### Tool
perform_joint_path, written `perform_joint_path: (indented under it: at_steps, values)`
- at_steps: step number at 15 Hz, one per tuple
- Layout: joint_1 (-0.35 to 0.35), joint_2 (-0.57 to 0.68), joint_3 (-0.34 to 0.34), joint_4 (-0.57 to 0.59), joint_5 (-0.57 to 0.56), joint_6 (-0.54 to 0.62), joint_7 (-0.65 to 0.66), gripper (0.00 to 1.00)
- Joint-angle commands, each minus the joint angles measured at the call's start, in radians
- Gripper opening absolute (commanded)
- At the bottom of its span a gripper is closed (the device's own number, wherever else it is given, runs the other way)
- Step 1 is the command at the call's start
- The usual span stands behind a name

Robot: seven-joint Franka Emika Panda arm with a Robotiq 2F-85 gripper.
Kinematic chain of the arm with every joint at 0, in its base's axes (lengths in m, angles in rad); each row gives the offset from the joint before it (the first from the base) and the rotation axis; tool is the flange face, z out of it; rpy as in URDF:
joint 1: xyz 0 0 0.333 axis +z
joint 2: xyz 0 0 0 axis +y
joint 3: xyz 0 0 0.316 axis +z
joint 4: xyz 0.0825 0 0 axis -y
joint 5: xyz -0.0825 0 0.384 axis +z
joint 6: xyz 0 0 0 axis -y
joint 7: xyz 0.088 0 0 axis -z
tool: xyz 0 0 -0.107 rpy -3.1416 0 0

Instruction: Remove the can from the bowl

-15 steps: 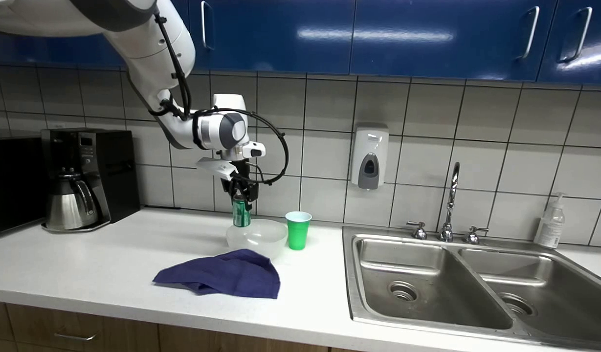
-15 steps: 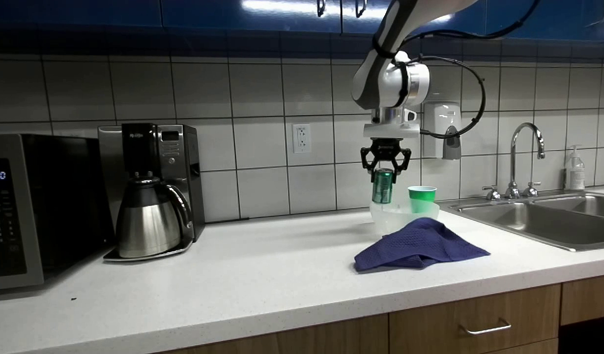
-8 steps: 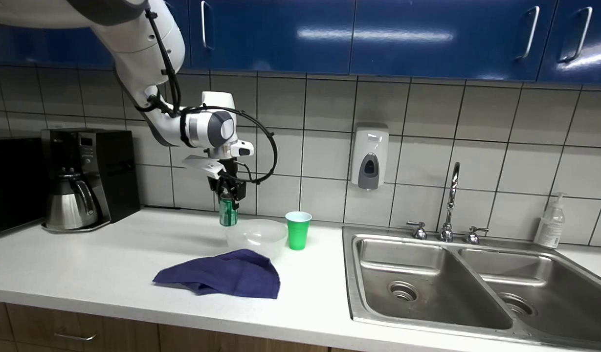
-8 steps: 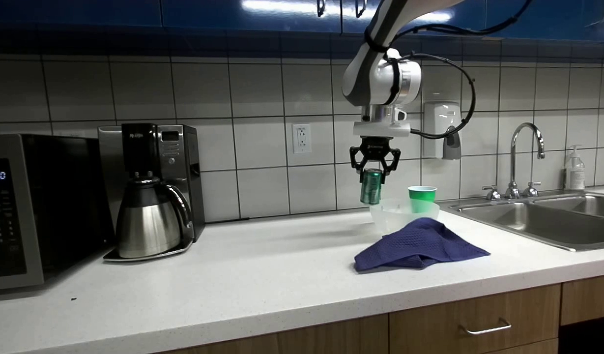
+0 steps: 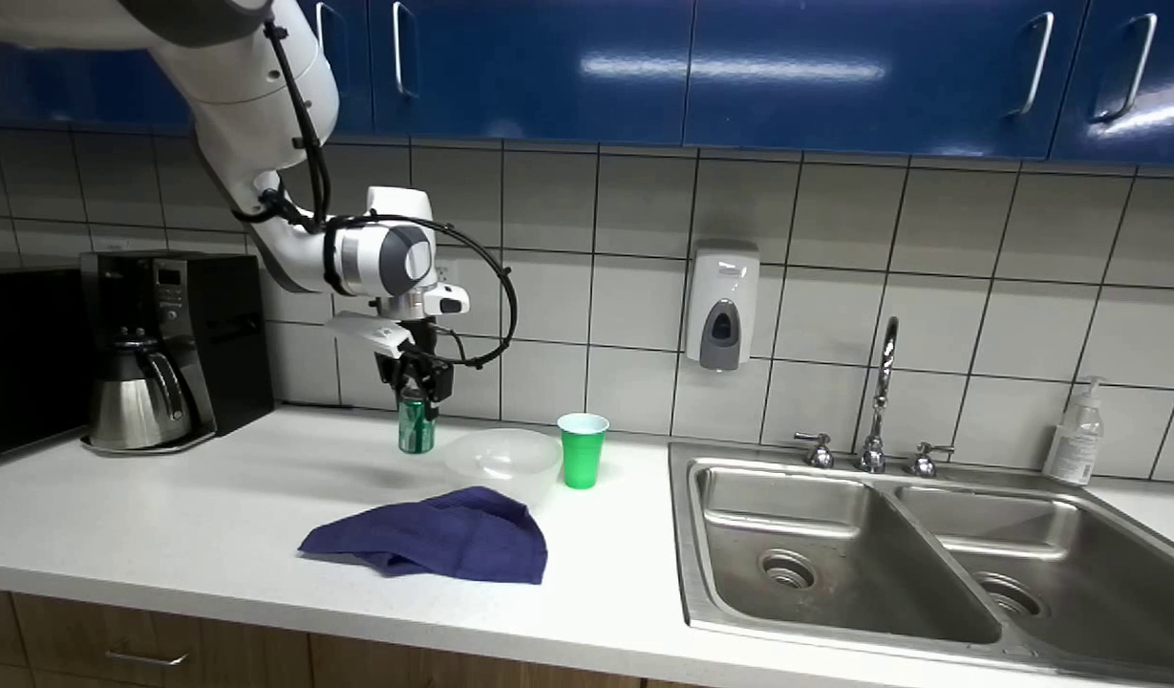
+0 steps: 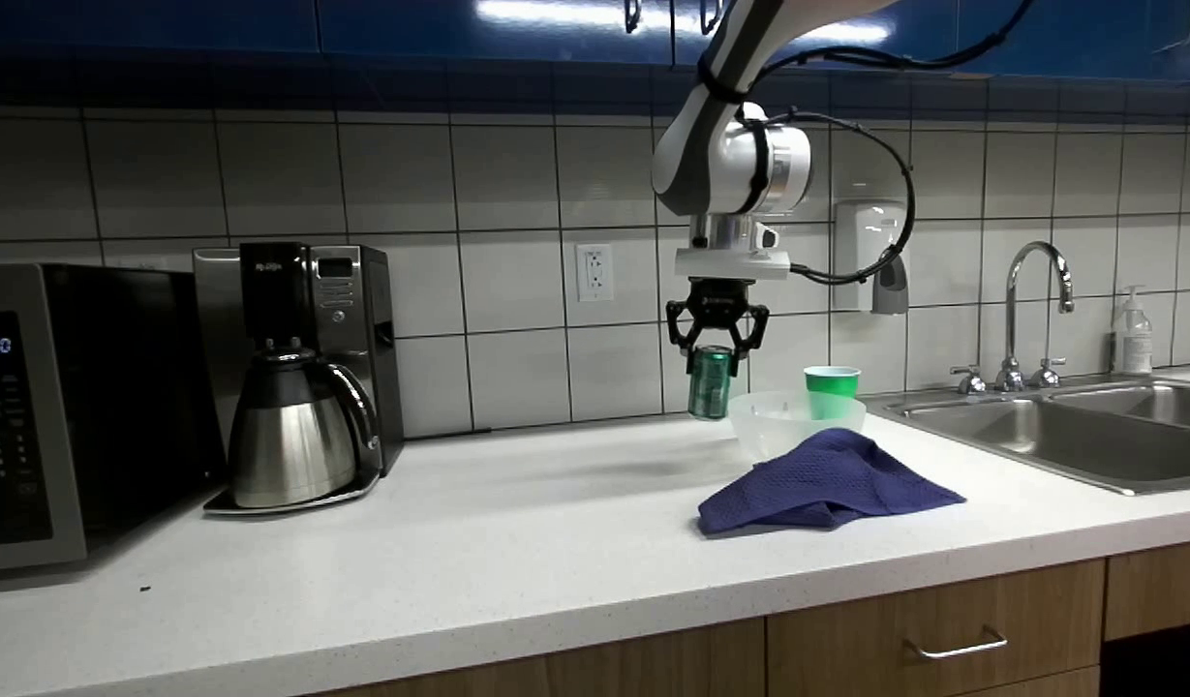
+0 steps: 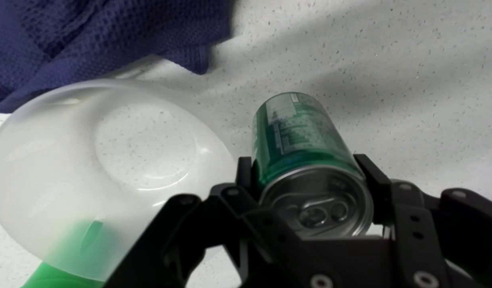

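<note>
In an exterior view the Robotiq gripper (image 5: 417, 397) has its jaws pinching the dark green drink can (image 5: 416, 427), and that can is out of the translucent bowl (image 5: 502, 459), hanging just beside it on the side toward the black coffee maker (image 5: 219, 344). The bright green plastic cup (image 5: 583, 457) is right by the bowl on its opposite side, with the double steel sink (image 5: 692, 554) further out that way. There's a navy cloth (image 5: 434, 540) bunched in front of the bowl, super close, though I can't tell if they touch.

In an exterior view you get the microwave (image 6: 101, 416), well apart from the bowl, and an electrical outlet (image 6: 595, 272) up on the tiled wall (image 6: 512, 281), off to the coffee maker side of the bowl. The can looks close to upright, near the bowl's rim and held up off the white countertop (image 6: 440, 552).

Wrist view: fingers (image 7: 244, 172) on both sides of the can near its top, pull tab (image 7: 326, 212) facing the camera, a strip of countertop between can and bowl. Cup's green shows through the bowl's side
</note>
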Motion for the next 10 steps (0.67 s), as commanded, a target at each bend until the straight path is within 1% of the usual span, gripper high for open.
perform_joint_path:
  at_steps: [1, 7, 10]
  values:
    - [0.017, -0.041, 0.011, -0.064, 0.000, 0.013, -0.023, 0.38]
    - [0.070, -0.003, -0.005, -0.104, -0.060, 0.041, -0.006, 0.38]
    - [0.087, 0.012, -0.011, -0.117, -0.101, 0.083, -0.005, 0.38]
